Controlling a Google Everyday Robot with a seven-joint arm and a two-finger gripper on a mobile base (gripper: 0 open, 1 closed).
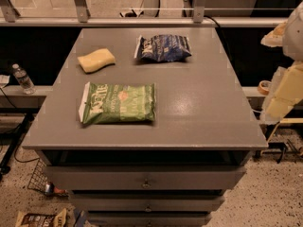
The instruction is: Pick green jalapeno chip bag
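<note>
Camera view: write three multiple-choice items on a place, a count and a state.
1. The flat crinkly green jalapeno chip bag lies on the grey tabletop: A front left; B back right; C centre.
2. Chip bags on the tabletop: A one; B two; C four.
3. The gripper, off the tabletop's right edge: A holds the bag; B touches no bag; C presses a sponge.
A: near the front-left corner. B: it plus the dark blue chip bag. B: it hangs apart.

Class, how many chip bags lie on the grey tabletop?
2: green jalapeno chip bag front left, dark blue chip bag at the back centre. The gripper is beyond the table's right edge.
</note>
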